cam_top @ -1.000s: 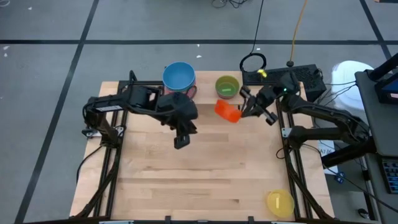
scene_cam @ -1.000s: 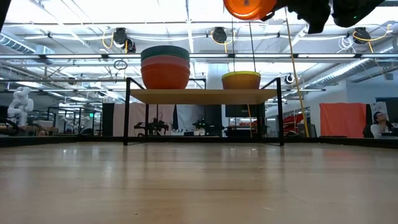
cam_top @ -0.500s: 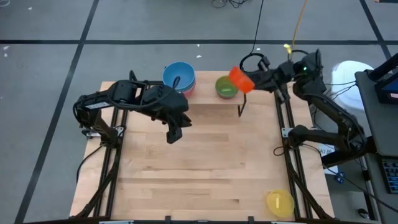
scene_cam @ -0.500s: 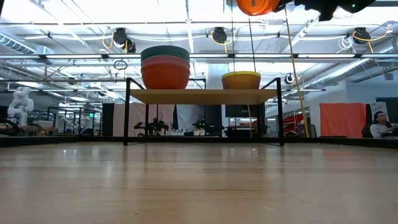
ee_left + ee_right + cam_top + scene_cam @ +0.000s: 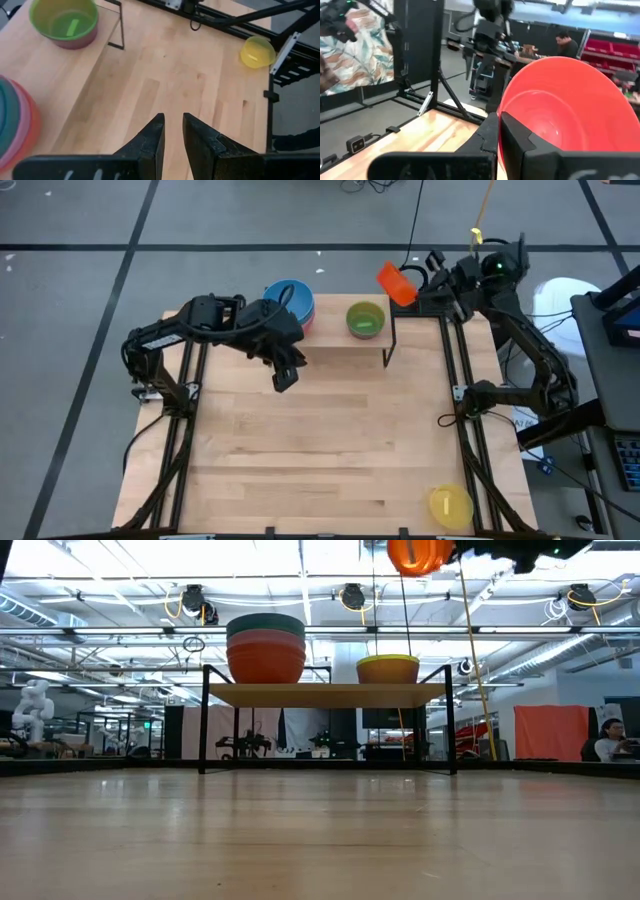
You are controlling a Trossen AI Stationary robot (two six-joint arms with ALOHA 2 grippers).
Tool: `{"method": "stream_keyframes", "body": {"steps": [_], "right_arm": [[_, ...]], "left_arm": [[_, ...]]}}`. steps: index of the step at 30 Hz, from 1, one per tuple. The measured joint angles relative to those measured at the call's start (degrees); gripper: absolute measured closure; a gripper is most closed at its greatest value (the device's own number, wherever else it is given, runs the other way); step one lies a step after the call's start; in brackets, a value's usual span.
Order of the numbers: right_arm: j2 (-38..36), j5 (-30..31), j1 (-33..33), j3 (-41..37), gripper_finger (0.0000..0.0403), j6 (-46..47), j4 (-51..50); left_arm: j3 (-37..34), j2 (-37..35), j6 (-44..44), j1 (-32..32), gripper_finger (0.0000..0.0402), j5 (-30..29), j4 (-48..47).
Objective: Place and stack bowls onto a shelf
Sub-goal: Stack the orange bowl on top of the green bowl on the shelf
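Since half a second ago the right gripper (image 5: pixel 418 284), pinching the orange bowl (image 5: pixel 396 283) by its rim, has carried it higher and beyond the shelf (image 5: pixel 345 350). The left gripper (image 5: pixel 284 376) has drawn back, its fingers slightly parted, holding nothing. A green bowl (image 5: pixel 365 319) and a blue-topped stack (image 5: pixel 289 302) occupy the shelf; a yellow bowl (image 5: pixel 449 505) lies well apart.

The wooden tabletop (image 5: pixel 330 450) stands on a grey floor (image 5: pixel 70 330) marked with dark lines. Beyond the table's far edge a black cable loop (image 5: pixel 407 280) lies on the floor. A white robot figure (image 5: pixel 33 705) stands in the room at left. An orange panel (image 5: pixel 552 732) stands at right, with a seated person (image 5: pixel 612 740) beside it. Round ceiling fixtures (image 5: pixel 352 596) hang overhead. Red bins (image 5: pixel 612 52) line the shelving.
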Motion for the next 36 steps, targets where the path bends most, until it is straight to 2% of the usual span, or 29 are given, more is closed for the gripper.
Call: {"method": "stream_keyframes", "body": {"steps": [9,17,24,31,36], "right_arm": [[6.5,0.0,-1.5,0.0,0.0403,-0.2,0.1],[7.7,0.1,-1.5,0.0,0.0403,-1.1,0.3],[5.1,0.1,-1.5,0.0,0.0403,-1.0,-3.0],[1.4,0.1,-1.4,-0.1,0.0403,-0.4,-13.3],[-4.1,0.1,-1.1,-0.1,0.0403,1.6,-18.9]], "left_arm": [[0.0,-1.1,0.9,2.5,0.033,0.0,0.0],[0.0,-1.2,2.0,2.7,0.033,0.0,0.0],[0.0,-1.3,4.4,2.7,0.033,0.0,-0.5],[0.0,-1.3,5.8,2.7,0.033,0.1,-2.8],[0.0,-1.3,6.9,2.7,0.033,0.1,-3.5]]}}
